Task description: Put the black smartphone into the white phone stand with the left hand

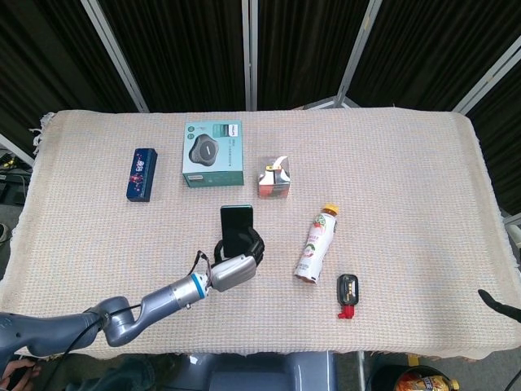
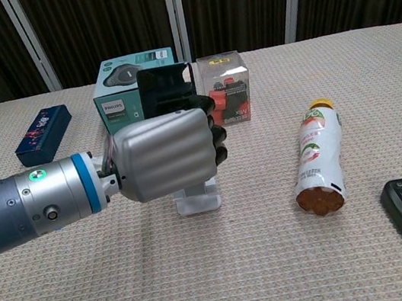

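Note:
My left hand (image 2: 165, 155) grips the black smartphone (image 2: 166, 89) upright, and the phone's top sticks out above the fingers. From the head camera the smartphone (image 1: 236, 223) stands just beyond the left hand (image 1: 234, 268). The white phone stand (image 2: 197, 198) shows under the hand, its base on the cloth. The hand hides the phone's lower end, so I cannot tell whether it sits in the stand. My right hand just shows at the right edge of the head view.
A teal box (image 1: 212, 153), a blue box (image 1: 142, 173) and a clear cube box (image 1: 275, 177) lie behind. A bottle (image 1: 315, 244) lies on its side to the right, with a small black and red item (image 1: 348, 294) near the front edge.

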Action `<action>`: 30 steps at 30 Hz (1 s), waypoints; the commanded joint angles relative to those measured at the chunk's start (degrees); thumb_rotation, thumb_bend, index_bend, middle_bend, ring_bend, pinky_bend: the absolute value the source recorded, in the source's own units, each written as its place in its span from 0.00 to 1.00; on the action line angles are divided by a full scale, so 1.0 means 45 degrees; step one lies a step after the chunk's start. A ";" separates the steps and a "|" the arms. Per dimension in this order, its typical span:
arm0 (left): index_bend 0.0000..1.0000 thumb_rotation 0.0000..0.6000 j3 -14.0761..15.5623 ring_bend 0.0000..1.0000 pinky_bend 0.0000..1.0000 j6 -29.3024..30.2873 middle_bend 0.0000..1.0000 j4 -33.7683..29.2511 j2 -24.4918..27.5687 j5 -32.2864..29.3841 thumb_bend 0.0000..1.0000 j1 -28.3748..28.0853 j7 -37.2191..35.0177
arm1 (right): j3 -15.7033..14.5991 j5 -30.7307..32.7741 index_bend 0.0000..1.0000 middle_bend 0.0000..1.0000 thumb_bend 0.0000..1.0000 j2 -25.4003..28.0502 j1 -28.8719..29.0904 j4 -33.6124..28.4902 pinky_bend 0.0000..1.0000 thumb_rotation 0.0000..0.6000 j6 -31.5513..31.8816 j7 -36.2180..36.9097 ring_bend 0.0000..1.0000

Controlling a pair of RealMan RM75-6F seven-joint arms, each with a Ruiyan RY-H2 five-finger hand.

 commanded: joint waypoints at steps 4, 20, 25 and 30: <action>0.55 1.00 0.0165 0.46 0.34 0.0202 0.37 0.0262 -0.0211 0.0078 0.00 0.0073 0.0312 | 0.0006 0.0026 0.00 0.00 0.00 0.0021 -0.0003 0.0008 0.00 1.00 -0.0014 0.0059 0.00; 0.53 1.00 0.0367 0.45 0.32 0.0683 0.34 0.0789 -0.0704 0.0187 0.00 0.0219 0.0646 | 0.0009 0.0041 0.00 0.00 0.00 0.0021 0.0005 0.0001 0.00 1.00 -0.0030 0.0047 0.00; 0.47 1.00 0.0376 0.43 0.32 0.0692 0.31 0.0821 -0.0755 0.0116 0.00 0.0245 0.0669 | 0.0008 0.0049 0.00 0.00 0.00 0.0026 -0.0001 0.0003 0.00 1.00 -0.0031 0.0065 0.00; 0.39 1.00 0.0478 0.39 0.32 0.0679 0.27 0.0893 -0.0829 0.0149 0.00 0.0223 0.0601 | 0.0009 0.0042 0.00 0.00 0.00 0.0025 0.0002 -0.0006 0.00 1.00 -0.0029 0.0050 0.00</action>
